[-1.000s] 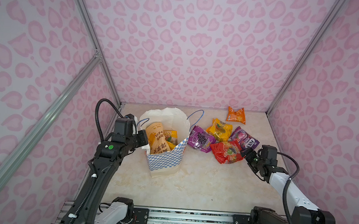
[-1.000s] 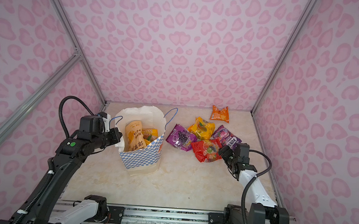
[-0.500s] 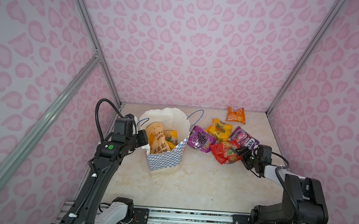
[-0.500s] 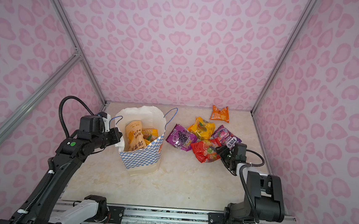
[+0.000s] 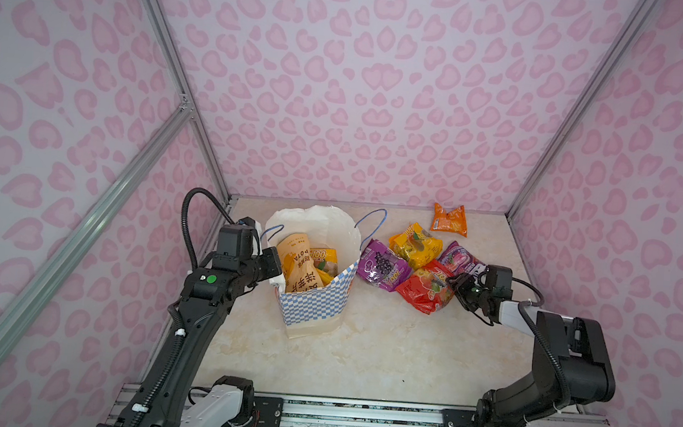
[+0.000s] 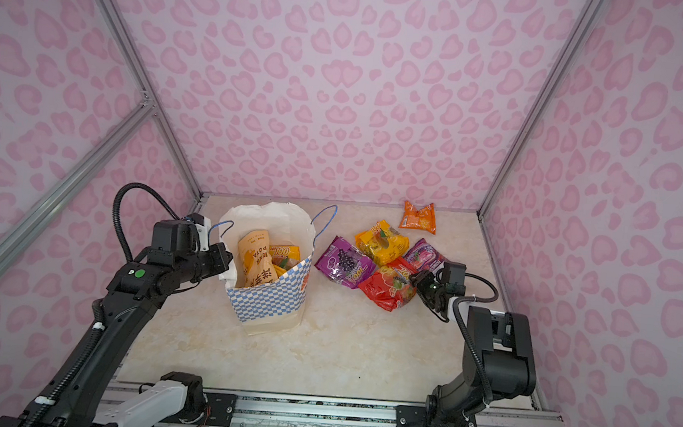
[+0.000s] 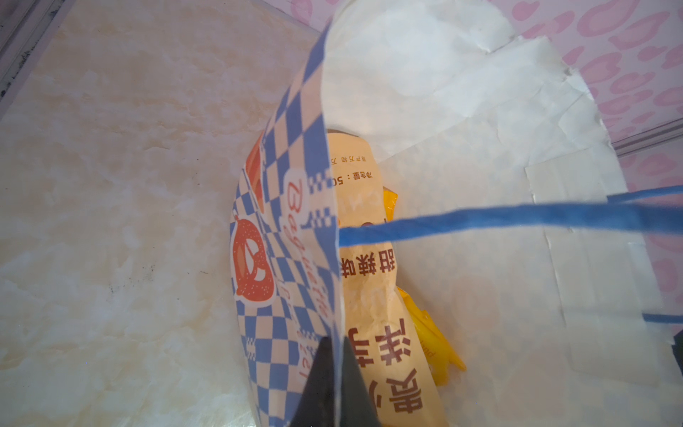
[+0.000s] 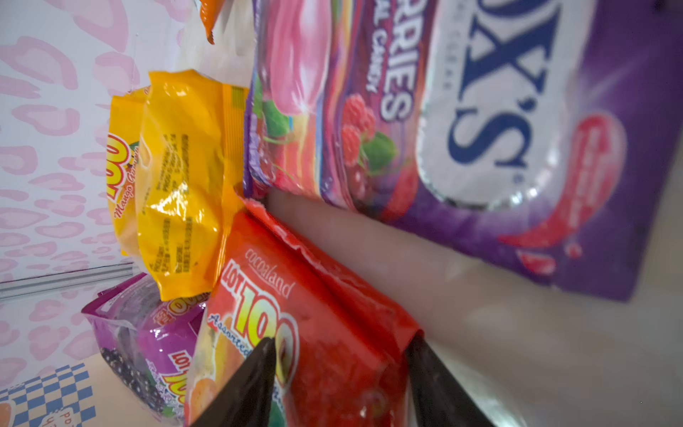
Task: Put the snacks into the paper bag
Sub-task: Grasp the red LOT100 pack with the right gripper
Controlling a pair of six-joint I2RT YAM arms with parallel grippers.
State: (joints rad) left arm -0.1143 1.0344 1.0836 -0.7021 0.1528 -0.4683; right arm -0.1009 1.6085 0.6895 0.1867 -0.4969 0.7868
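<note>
The checkered paper bag (image 5: 312, 304) stands upright, and my left gripper (image 7: 334, 340) is shut on its near rim. Inside are the large pale-orange packet (image 5: 296, 267) and a yellow one (image 5: 324, 257). To its right lie a purple grape packet (image 5: 381, 267), a yellow packet (image 5: 414, 243), a second purple packet (image 5: 459, 259) and the red packet (image 5: 425, 290). My right gripper (image 8: 342, 344) is low at the red packet's (image 8: 332, 332) right end, open, with one finger on each side of it. A small orange packet (image 5: 449, 219) lies by the back wall.
Pink patterned walls close in the beige tabletop (image 5: 383, 351) on three sides. The right wall runs close behind my right arm (image 5: 562, 357). A blue cord handle (image 7: 517, 218) hangs across the bag's mouth.
My right gripper has moved in onto the red packet's end and its jaws have narrowed around it, while the arm's elbow has swung into view. The left arm and bag have not moved.
</note>
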